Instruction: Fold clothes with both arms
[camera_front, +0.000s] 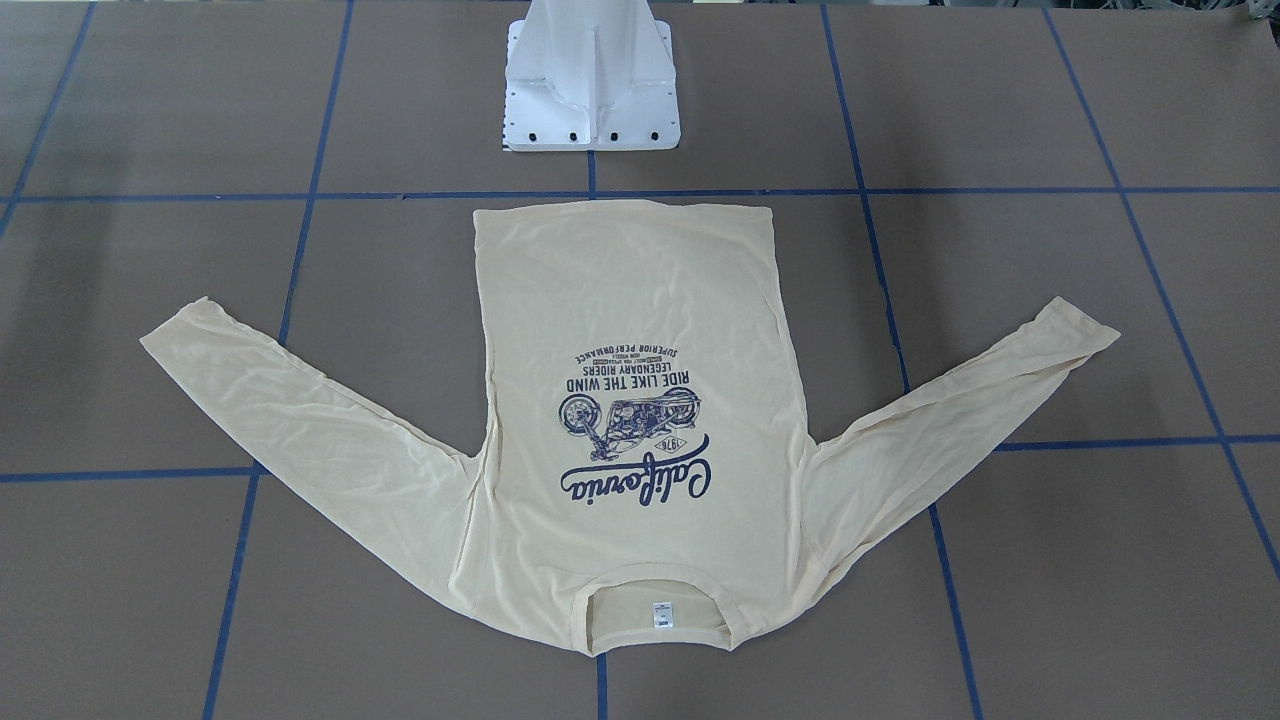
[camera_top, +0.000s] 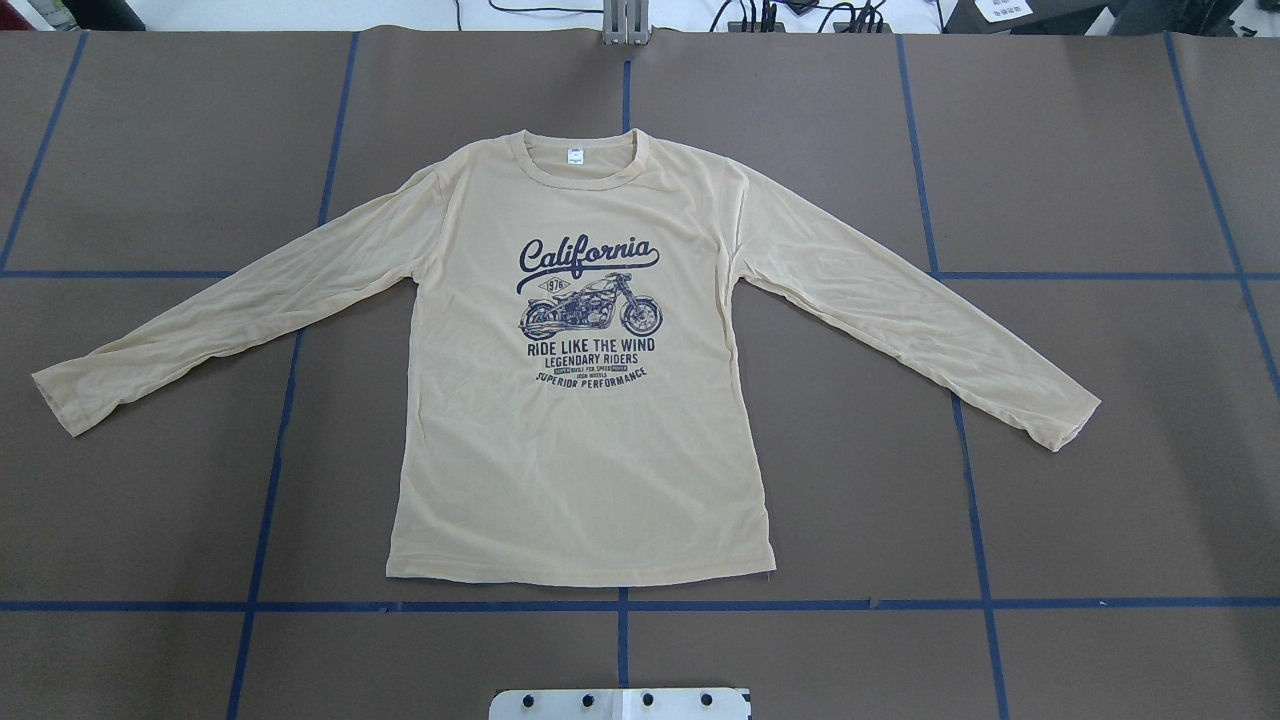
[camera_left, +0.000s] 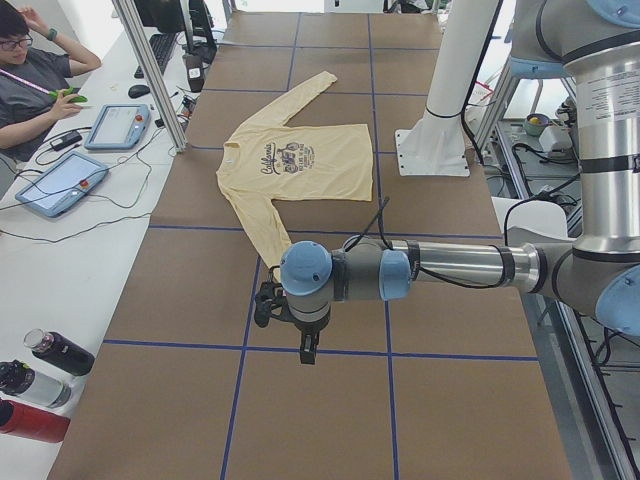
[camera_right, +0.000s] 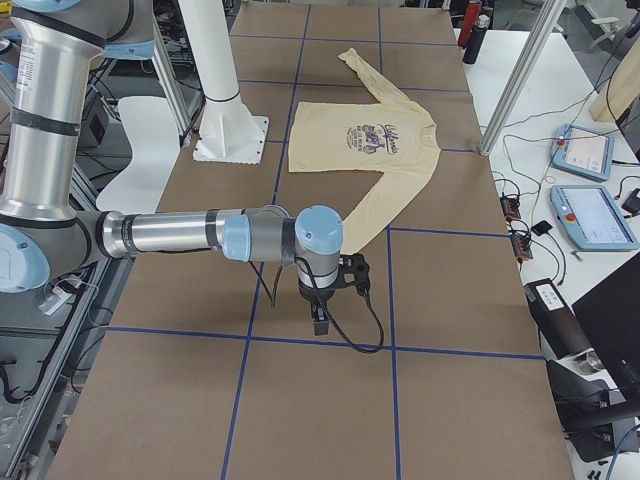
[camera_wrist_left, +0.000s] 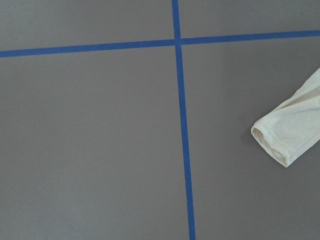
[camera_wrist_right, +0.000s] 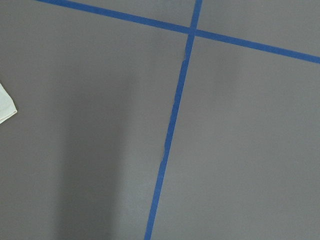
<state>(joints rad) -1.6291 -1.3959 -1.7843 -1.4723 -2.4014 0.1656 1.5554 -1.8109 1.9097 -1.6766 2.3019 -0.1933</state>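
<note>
The shirt (camera_top: 580, 480) lay flat on the table (camera_top: 1100, 150). From above, its collar was at 12 o'clock and its sleeves reached to 8 and 4. Our left gripper (camera_left: 307, 352) hung near the 8 o'clock cuff (camera_top: 60, 400), and our right gripper (camera_right: 320, 322) near the other. We could not tell if they were open or closed.

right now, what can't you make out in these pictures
- Left claw: exterior left view only, small and dark; open or shut unclear.
- Right claw: same, exterior right view.
- Neck label text: too small, overhead view.
- T-shirt back: hidden against the table, every view.
</note>
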